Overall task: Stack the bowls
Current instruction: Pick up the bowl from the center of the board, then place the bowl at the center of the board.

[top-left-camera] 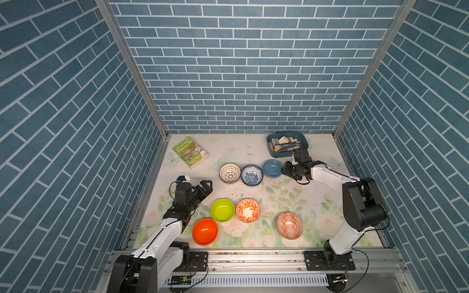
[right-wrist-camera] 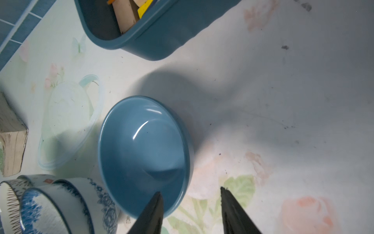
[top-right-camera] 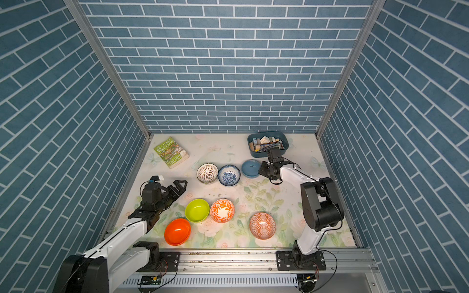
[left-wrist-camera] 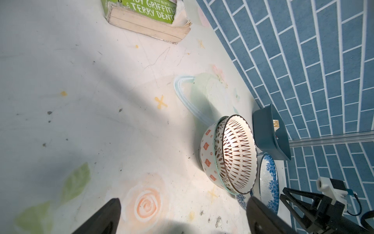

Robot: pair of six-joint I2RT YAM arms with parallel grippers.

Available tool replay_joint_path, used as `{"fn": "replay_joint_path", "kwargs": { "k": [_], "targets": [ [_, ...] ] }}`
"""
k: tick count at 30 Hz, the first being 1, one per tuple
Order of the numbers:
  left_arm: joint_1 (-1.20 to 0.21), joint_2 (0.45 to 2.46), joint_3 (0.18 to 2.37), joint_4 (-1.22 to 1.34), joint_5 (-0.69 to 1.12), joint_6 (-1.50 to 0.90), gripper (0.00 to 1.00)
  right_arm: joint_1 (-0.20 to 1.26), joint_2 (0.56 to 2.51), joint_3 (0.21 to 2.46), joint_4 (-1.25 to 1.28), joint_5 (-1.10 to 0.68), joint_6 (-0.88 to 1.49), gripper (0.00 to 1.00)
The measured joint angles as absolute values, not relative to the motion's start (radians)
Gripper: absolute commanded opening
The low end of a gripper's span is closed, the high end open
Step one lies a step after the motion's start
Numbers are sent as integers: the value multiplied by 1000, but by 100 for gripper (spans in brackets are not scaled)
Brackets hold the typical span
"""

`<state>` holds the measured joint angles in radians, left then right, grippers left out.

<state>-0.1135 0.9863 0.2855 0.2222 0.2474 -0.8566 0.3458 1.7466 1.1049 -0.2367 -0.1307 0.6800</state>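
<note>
1. Right end effector (right-wrist-camera: 190, 190): the jaws are parted and grip nothing. One finger sits inside the plain blue bowl (right-wrist-camera: 141, 154) and the other outside, so the near rim lies between them. This placement suits a pinch on the bowl wall.
2. Plain blue bowl: smooth, glossy, round and shallow. It stands upright on the desk (top-left-camera: 279, 192), near the blue tray (top-left-camera: 271, 151).
3. Blue-floral bowl (top-left-camera: 251, 175) and white lattice bowl (top-left-camera: 229, 173): both are glazed and deeper. The lattice bowl nests in a diamond-marked bowl (left-wrist-camera: 207, 162), so a stack is begun.
4. Left end effector (top-left-camera: 206, 185): the jaws are fully apart and empty, raised near the lime bowl (top-left-camera: 222, 210), probably waiting.
5. Near row: the lime bowl, plain orange bowl (top-left-camera: 205, 231), scroll-patterned bowl (top-left-camera: 248, 210) and lattice-orange bowl (top-left-camera: 289, 225) stand singly, unstacked.
</note>
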Motion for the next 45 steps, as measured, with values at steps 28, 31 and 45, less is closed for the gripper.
{"fn": "replay_joint_path", "kwargs": {
  "k": [28,31,45],
  "targets": [
    [-113,1031,286,272,255,-855,100,380,1782,1053,-221,-144,653,2],
    [-113,1026,286,274,256,-855,100,390,1752,1051,-244,-133,652,2],
    [-113,1013,286,275,268,-853,100,424,1718,1051,-354,-59,646,4]
  ]
}}
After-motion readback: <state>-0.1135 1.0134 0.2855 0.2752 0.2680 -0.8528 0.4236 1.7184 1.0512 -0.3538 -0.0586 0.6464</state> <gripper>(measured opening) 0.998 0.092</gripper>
